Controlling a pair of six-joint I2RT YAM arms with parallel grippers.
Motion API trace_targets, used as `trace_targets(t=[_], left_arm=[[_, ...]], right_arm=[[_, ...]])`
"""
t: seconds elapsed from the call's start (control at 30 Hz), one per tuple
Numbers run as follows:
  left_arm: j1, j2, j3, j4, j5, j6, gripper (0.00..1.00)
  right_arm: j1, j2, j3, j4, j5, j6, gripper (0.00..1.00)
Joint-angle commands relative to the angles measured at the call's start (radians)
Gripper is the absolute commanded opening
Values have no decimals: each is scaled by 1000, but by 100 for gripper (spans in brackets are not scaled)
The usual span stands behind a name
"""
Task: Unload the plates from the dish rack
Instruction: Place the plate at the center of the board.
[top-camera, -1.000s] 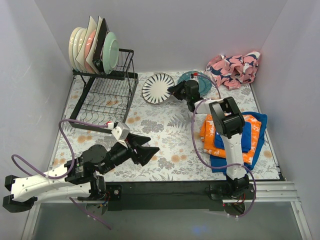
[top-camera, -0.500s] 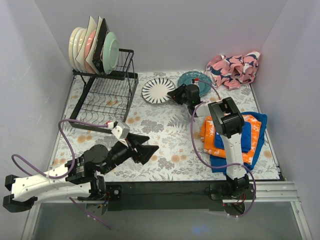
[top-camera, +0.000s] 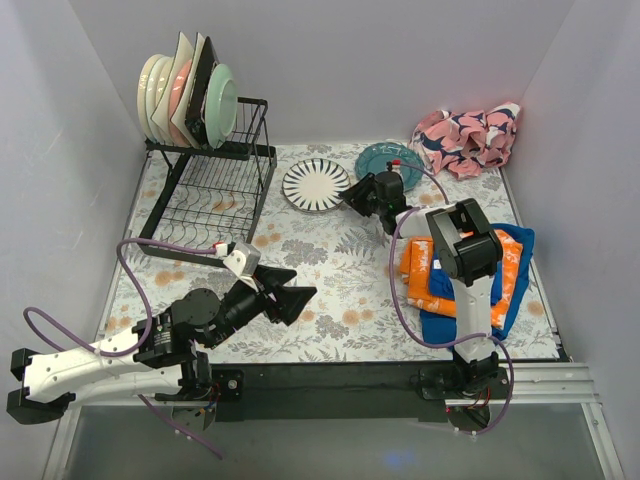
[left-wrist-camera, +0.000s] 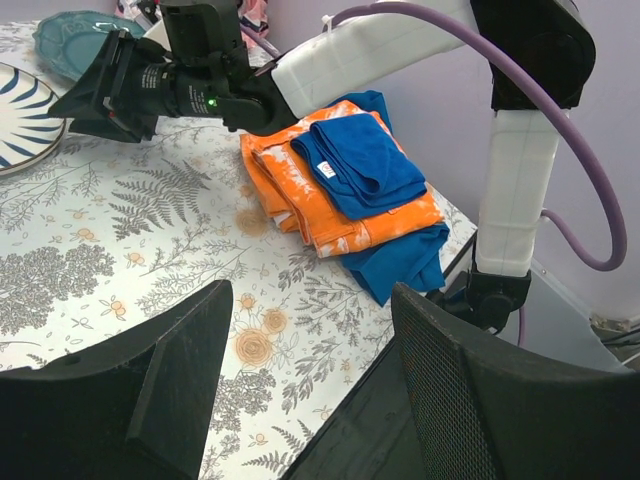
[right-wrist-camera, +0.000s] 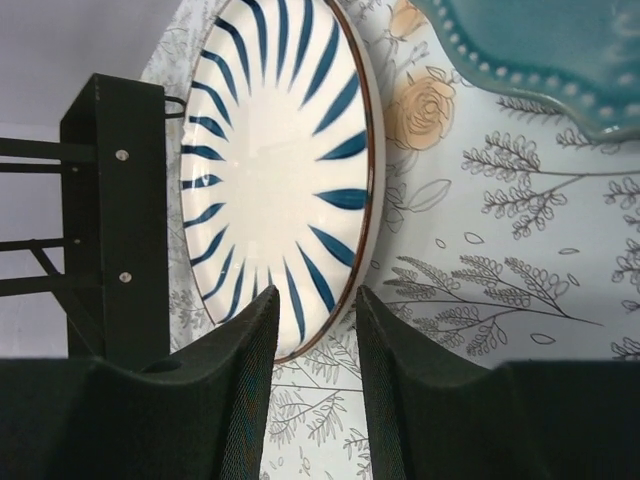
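Hovering low just beside the striped plate (top-camera: 316, 185), right gripper (top-camera: 352, 196) had its jaws partly spread with nothing between them. That plate lay flat on the table (top-camera: 330, 290) near the teal plate (top-camera: 388, 160), apparently parked clear of the dish rack (top-camera: 215, 190). More plates (top-camera: 185, 95) stood upright in its top slots. Near the front, left gripper (top-camera: 305, 305) sat wide apart and empty, probably waiting.

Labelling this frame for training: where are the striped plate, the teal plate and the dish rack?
striped plate (top-camera: 316, 185), top view, its centre.
teal plate (top-camera: 372, 158), top view, its left half.
dish rack (top-camera: 213, 197), top view, lower tier.
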Motion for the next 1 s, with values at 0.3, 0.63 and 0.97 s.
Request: trace_targets(t=[0.3, 0.63, 0.97], left_arm=[[6, 5, 3, -17, -95, 4, 63], [6, -10, 5, -43, -141, -10, 63], [6, 13, 87, -81, -197, 30, 63]], right_arm=[[42, 88, 135, -97, 49, -3, 28], [3, 163, 246, -99, 46, -4, 22], [-9, -50, 85, -106, 101, -125, 22]])
